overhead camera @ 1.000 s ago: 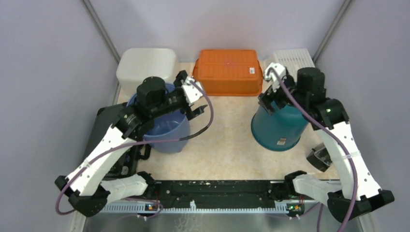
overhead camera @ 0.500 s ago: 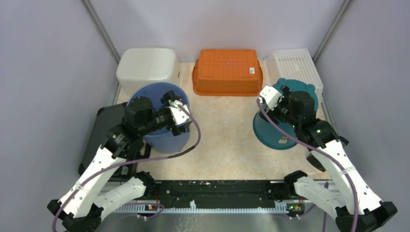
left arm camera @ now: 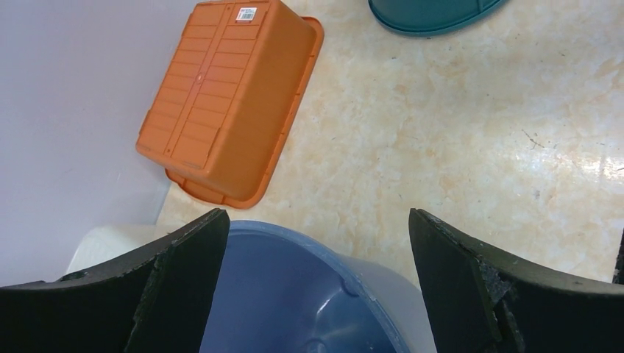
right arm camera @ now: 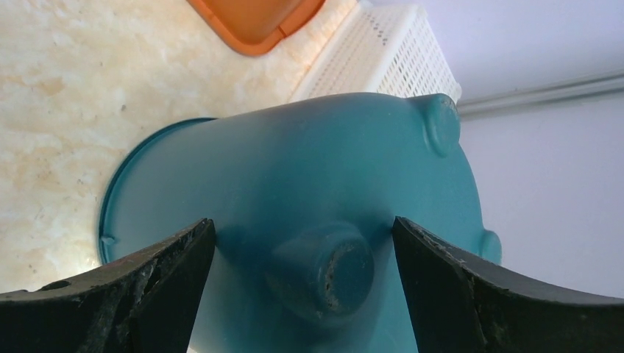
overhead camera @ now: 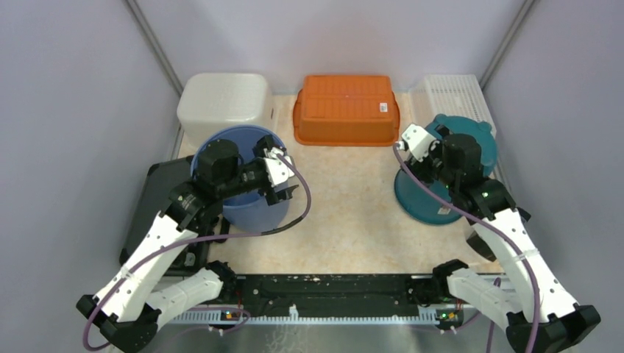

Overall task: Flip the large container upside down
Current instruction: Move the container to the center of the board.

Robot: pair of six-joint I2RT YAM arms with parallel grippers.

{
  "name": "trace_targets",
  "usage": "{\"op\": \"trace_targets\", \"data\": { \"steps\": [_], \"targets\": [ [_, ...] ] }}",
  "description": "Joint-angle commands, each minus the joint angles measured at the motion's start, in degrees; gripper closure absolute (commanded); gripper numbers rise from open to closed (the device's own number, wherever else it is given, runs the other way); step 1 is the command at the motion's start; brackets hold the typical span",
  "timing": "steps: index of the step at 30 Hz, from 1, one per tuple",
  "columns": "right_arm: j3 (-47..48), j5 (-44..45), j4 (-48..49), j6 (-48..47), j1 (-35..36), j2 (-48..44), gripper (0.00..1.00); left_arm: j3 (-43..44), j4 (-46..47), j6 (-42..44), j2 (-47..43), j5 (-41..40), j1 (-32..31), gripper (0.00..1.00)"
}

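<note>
Left gripper (left arm camera: 316, 215): jaws spread wide, holding nothing, poised over the rim of the blue bucket (left arm camera: 283, 290) (upright, its inside visible from the wrist).
Right gripper (right arm camera: 302, 220): jaws likewise wide, both fingers in front of the teal bucket (right arm camera: 331, 158); contact cannot be told.
Teal bucket: base uppermost, leaning, rim down on the table (overhead camera: 346, 206), right side.
Back row: white tub (overhead camera: 224, 99), orange tub (overhead camera: 346, 109) (bottom up), white basket (overhead camera: 452, 88).

Upturned orange bin (overhead camera: 346, 109) at mid far edge; white tub (overhead camera: 223, 101) far-left corner; white lattice basket (overhead camera: 452, 92) far-right corner.
</note>
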Motion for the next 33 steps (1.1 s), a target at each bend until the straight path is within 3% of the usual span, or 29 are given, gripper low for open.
{"op": "trace_targets", "data": {
  "steps": [1, 11, 25, 33],
  "targets": [
    [3.4, 2.5, -6.9, -1.2, -1.7, -1.2, 0.11, 2.3, 0.3, -0.2, -0.4, 2.4, 0.3, 0.01],
    [1.9, 5.1, -13.6, -1.8, -2.4, -4.2, 0.11, 3.9, -1.3, 0.1, 0.1, 3.8, 0.6, 0.01],
    [6.6, 9.4, -20.0, -2.2, -2.9, -6.8, 0.11, 5.9, -2.9, 0.8, 1.3, 5.6, 0.7, 0.01],
    [6.3, 13.4, -21.2, -2.6, -3.0, -5.6, 0.11, 10.7, 0.0, -3.0, 5.3, 0.9, 0.6, 0.01]
  ]
}}
